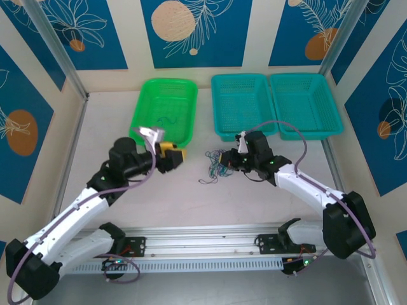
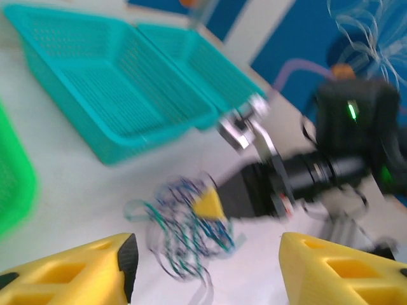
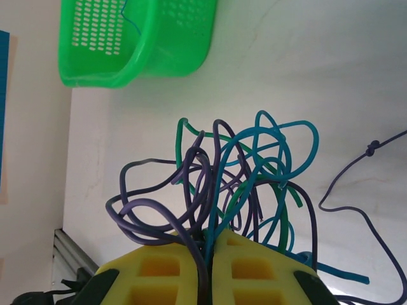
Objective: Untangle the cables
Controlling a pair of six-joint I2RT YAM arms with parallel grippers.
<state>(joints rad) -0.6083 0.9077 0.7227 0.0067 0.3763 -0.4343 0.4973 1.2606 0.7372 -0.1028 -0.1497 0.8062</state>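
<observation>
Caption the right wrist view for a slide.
Right gripper, jaws shut on the tangled purple, blue and green cables; green basket beyond.

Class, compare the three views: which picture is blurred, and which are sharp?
Left wrist view: motion-blurred, the cables and the right gripper smeared. Right wrist view: sharp on the cables close to the lens. Top external view: sharp and evenly lit.

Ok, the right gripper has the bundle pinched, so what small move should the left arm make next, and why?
Probably ease the open left gripper forward onto an outer loop of the cables. The right gripper is shut on the tangle, and the left one sits short of it, with the bundle lying ahead between its spread fingers.
</observation>
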